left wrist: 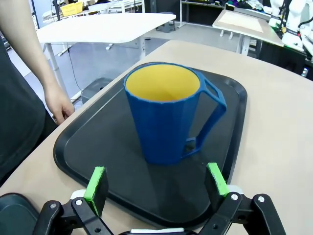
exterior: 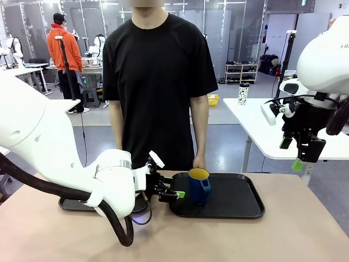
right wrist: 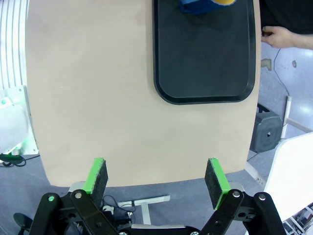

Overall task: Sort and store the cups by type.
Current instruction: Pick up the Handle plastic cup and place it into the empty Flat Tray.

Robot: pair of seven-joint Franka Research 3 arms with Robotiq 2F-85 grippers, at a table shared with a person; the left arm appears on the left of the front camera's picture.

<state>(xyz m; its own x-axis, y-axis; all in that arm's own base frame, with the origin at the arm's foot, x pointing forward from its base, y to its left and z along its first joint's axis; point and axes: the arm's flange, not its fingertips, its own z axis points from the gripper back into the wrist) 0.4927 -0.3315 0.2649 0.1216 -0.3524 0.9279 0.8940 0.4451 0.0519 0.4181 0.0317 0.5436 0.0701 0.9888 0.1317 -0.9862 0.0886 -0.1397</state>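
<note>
Centrally in the front view, a dark blue mug (exterior: pixel 199 186) with a yellow inside stands upright on a black tray (exterior: pixel 240 204) that lies on the tan table (exterior: pixel 283 240), toward the tray's left end. Just left of the mug, the left gripper (exterior: pixel 175 192) reaches in from the frame's left on its white arm, its jaws spread apart and holding nothing; one green pad shows close beside the mug's base.

Seen from the left wrist, the mug (left wrist: pixel 168 112) fills the middle of the frame, its handle pointing to the right, and sits just beyond the left gripper (left wrist: pixel 157 183), whose green-padded fingers (left wrist: pixel 96 185) stand wide at the bottom edge without touching it. A second dark tray (exterior: pixel 73 205) peeks out behind the left arm at the frame's lower left in the front view.

A person in a black T-shirt (exterior: pixel 158 71) stands at the table's far side, one hand (exterior: pixel 199 162) resting at the tray's back edge behind the mug; that hand (left wrist: pixel 59 105) appears at the left of the left wrist view.

At the upper right of the front view, the right gripper (exterior: pixel 299 155) hangs high above the table, well apart from the tray. From its own wrist camera, its jaws stand open and empty over the table's near edge, with the tray (right wrist: pixel 205 54) and the mug (right wrist: pixel 205 6) at the top of the frame.
</note>
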